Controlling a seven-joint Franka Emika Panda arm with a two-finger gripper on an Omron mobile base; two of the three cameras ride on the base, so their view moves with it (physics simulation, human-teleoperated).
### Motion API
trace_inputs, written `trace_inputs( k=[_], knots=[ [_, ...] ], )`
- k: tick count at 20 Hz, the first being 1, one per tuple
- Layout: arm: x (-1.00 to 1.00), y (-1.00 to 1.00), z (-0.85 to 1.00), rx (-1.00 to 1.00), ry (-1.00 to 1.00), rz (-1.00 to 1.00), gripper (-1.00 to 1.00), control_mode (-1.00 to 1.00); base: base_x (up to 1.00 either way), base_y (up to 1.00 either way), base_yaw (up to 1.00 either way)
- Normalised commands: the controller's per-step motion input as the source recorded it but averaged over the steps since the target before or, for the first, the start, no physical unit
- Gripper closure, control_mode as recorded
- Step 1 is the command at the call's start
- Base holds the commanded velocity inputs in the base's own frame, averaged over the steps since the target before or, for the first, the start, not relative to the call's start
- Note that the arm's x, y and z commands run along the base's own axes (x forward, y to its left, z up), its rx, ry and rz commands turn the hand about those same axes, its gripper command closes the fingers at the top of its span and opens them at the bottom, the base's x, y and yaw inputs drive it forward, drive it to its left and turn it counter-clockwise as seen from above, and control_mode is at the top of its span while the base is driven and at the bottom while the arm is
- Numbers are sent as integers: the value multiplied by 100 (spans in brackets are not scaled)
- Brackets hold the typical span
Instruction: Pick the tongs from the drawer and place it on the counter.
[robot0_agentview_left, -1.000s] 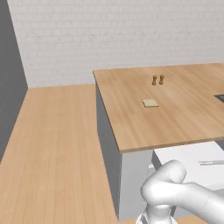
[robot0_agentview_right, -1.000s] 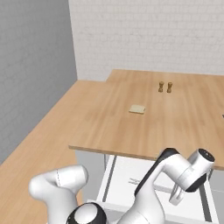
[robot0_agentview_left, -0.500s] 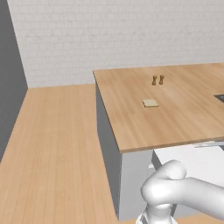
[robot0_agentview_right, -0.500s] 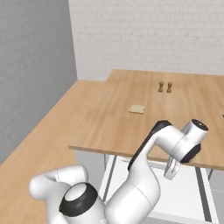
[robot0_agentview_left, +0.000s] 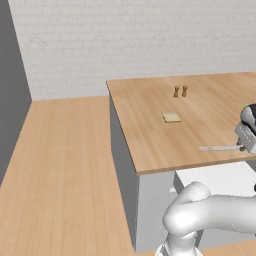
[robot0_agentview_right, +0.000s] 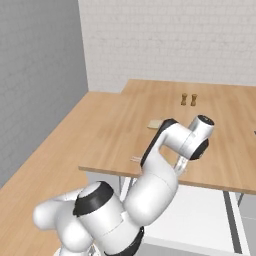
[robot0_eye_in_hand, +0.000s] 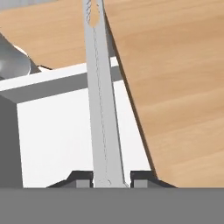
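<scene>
We saw the tool (robot0_eye_in_hand: 112, 181) pinching the tongs (robot0_eye_in_hand: 101, 100) by one end, the thin metal strip running away between the two dark fingertips (robot0_eye_in_hand: 81, 178). In the left base view the tongs (robot0_agentview_left: 220, 148) hung level higher than the worktop (robot0_agentview_left: 150, 115), just in front of its front edge, with the open white drawer (robot0_agentview_left: 220, 179) below that edge. Farther back on the worktop lay a small yellowish pad (robot0_agentview_left: 171, 117) and two brown shakers (robot0_agentview_left: 180, 91).

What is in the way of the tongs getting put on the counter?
Nothing visible. The gripper is shut on the tongs, which are higher than the counter, just in front of its front edge. The yellowish pad and two shakers sit farther back.
</scene>
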Motion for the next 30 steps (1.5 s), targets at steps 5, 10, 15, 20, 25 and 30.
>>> trace_inputs(
  k=[5,10,15,20,25,30],
  knots=[
    [67,0,0,0,1,-5,100,-100,0,0,0],
    [74,0,-12,0,0,-3,100,-100,0,0,0],
    [50,7,-36,0,-1,0,100,-100,0,0,0],
    [43,10,-39,0,-3,0,100,-100,0,0,0],
    [33,10,-24,0,-1,0,100,-100,0,0,0],
    [0,4,0,0,-5,0,100,-100,0,0,0]
  ],
)
